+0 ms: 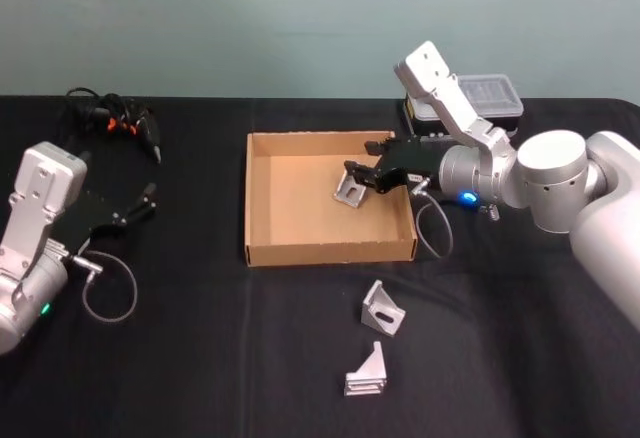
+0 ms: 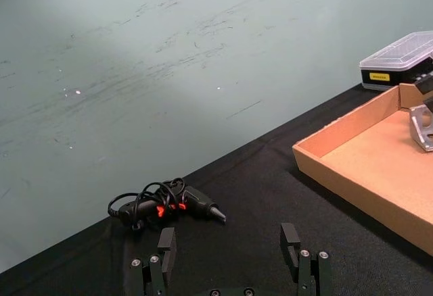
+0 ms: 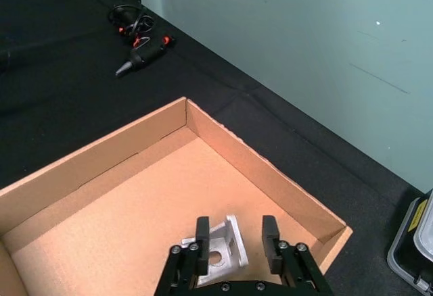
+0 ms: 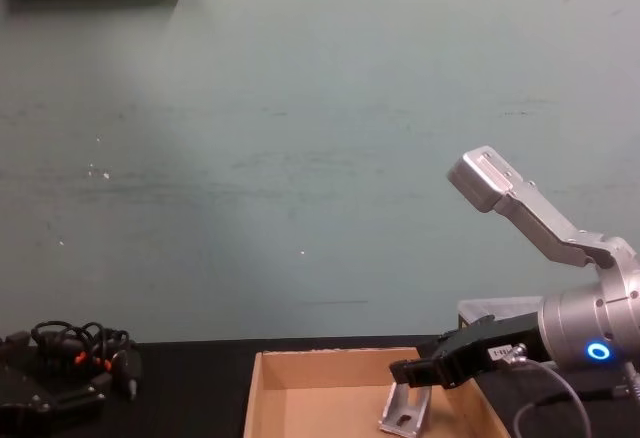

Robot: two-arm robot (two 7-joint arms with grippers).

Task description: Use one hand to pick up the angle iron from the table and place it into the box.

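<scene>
Right gripper (image 1: 358, 176): inside the box (image 1: 330, 252), low over its floor, in the half near the right wall.
Fingers (image 3: 201, 232): spread, one on each side of the angle iron (image 1: 350, 193), not clamped; a gap is visible between one finger and the metal.
Angle iron: in the box, appears to rest tilted on the cardboard floor, closer to the right wall than to the left one.
Box: on the table (image 1: 200, 358), about the middle, closer to the far edge.
Other angle irons: two, one (image 1: 382, 308) and another (image 1: 366, 370), on the table between the box and the near edge.
Left gripper (image 1: 148, 198): near the left edge of the table, fingers wide apart, holding nothing.
Plastic case (image 1: 485, 98): near the far edge, beside the far right corner of the box.
</scene>
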